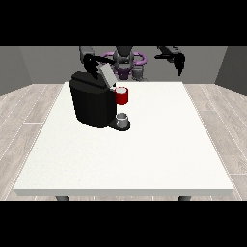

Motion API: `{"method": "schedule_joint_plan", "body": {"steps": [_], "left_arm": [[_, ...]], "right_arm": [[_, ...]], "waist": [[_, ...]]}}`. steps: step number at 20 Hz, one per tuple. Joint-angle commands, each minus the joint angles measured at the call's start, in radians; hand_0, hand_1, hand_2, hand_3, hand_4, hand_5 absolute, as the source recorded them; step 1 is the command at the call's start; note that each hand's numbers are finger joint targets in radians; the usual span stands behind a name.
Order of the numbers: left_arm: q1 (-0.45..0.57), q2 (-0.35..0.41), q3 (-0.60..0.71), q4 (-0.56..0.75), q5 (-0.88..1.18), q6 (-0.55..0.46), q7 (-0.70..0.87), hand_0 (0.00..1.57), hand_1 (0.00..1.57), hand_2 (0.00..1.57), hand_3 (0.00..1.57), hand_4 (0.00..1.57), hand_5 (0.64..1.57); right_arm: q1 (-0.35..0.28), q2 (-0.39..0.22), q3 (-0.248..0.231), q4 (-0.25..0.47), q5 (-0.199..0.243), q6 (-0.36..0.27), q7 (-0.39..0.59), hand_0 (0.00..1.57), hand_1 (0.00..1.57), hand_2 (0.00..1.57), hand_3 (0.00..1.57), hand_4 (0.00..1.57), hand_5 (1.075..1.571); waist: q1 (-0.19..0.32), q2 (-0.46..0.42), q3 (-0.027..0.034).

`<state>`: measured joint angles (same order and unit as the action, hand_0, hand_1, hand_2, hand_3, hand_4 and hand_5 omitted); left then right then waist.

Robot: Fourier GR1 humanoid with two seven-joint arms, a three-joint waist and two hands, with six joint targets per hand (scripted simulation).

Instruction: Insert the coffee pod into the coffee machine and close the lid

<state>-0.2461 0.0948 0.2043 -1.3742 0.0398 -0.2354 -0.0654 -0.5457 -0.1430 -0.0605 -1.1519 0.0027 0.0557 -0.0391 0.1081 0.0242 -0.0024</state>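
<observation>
You see the white table point(144, 159) running from the robot point(126, 61) at the top of the front view down towards the camera. The black coffee machine point(90, 103) stands on the table's far part, at the view's left of centre. Its lid point(107, 75) is raised, a pale grey slab tilted up and back over the machine's top. At the machine's front, on the side nearer the view's right, the red holder point(122, 96) juts out, with a small pale round shape on its top that may be the coffee pod; you cannot tell that for certain. Directly under it a small grey cup point(122, 118) sits on the machine's dark base plate.

The hand at the view's left point(89, 62) hovers just behind the machine's top, close to the raised lid; whether it touches the lid, or whether its fingers are curled or straight, cannot be told. The hand at the view's right point(180, 61) hangs in the air well apart from the machine, beyond the table's far edge, with its fingers pointing down, relaxed, holding nothing.

No brand, label or writing can be read on the machine, the cup or the robot.
</observation>
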Motion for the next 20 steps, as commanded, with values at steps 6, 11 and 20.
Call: {"method": "schedule_joint_plan", "body": {"steps": [6,11,20], "left_arm": [[-0.061,-0.004,-0.038,-0.03,-0.013,0.039,0.027,0.0,0.0,0.0,0.0,0.0,1.571],[0.001,0.011,-0.039,-0.022,-0.01,0.017,-0.021,0.0,0.0,0.0,0.0,0.0,1.571],[0.017,0.051,0.0,0.05,-0.014,0.036,-0.076,0.0,0.0,0.0,0.0,0.17,1.571]], "right_arm": [[-0.107,0.023,-0.01,0.106,0.043,-0.053,-0.039,0.0,0.0,0.0,0.0,0.0,1.571],[-0.134,-0.025,-0.037,0.131,0.017,0.02,-0.067,0.0,0.0,0.0,0.0,0.0,1.571],[-0.192,0.03,0.027,0.114,0.064,0.0,0.011,0.0,0.0,0.0,0.0,0.21,1.571]], "waist": [[0.036,0.073,0.0025],[0.042,0.081,0.0024],[0.014,0.044,0.0021]]}}
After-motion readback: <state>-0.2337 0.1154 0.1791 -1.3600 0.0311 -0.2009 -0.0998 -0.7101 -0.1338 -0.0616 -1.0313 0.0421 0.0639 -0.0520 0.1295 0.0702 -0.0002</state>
